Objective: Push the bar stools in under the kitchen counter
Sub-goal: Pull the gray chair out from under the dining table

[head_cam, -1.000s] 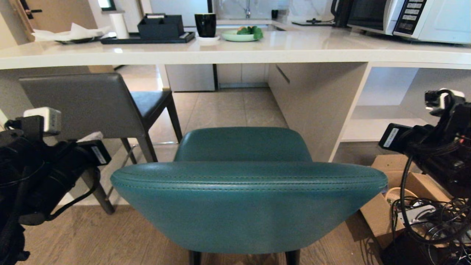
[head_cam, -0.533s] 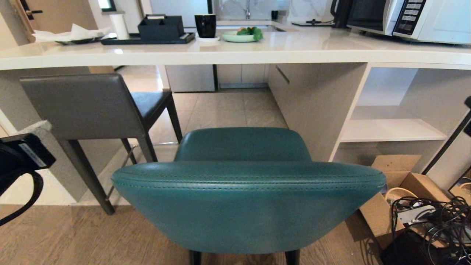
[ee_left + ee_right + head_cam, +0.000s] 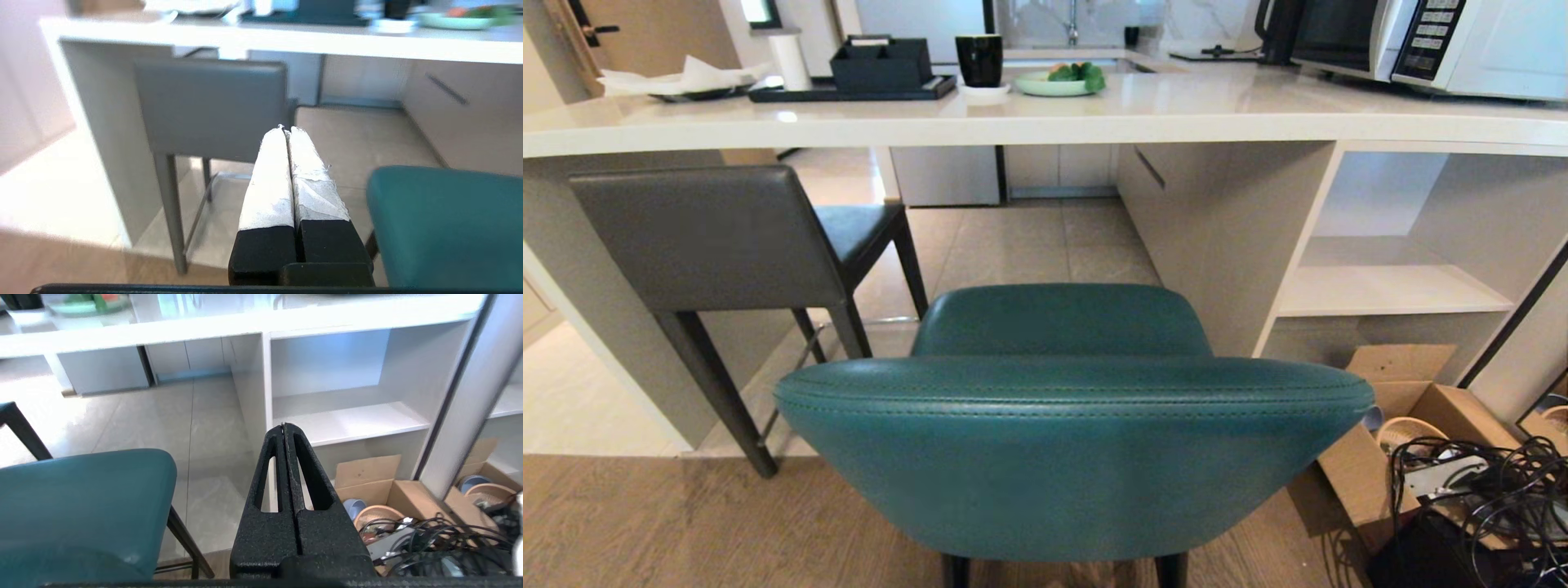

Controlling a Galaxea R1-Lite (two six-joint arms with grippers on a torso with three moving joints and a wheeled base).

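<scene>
- Directly before the robot, the teal stool (image 3: pixel 1070 441) stood with its curved back toward the camera and its seat pointing at the kitchen counter (image 3: pixel 1045 122); only the front of the seat reached under the white slab's edge, while the back stood well out over the wooden floor (image 3: pixel 686 523).
- To the left, the grey stool (image 3: pixel 711 237) sat partly under the same counter, turned at an angle, its low rectangular back just beside the grey inner side of the end panel (image 3: pixel 572 278) and its dark legs on the pale tile.
- Neither arm appeared in the head view.
- The left gripper (image 3: pixel 288 132) hung in the air with its white-wrapped fingers (image 3: pixel 269 179) pressed together on nothing, pointing toward the grey stool's back, with the teal stool's edge beside it.
- The right gripper (image 3: pixel 284 426) was likewise pressed together and empty, its black fingers (image 3: pixel 310 473) aimed at the open white shelf (image 3: pixel 351 420) under the counter, the teal seat off to its side.
- On the counter top stood a black tray (image 3: pixel 849 88) with a dark organiser, a black cup (image 3: pixel 979 59), a green plate (image 3: pixel 1058 82) of food and a microwave (image 3: pixel 1421 41) at the right.
- A cardboard box (image 3: pixel 1388 433) and a tangle of black cables (image 3: pixel 1486 498) lay on the floor to the right of the teal stool.
</scene>
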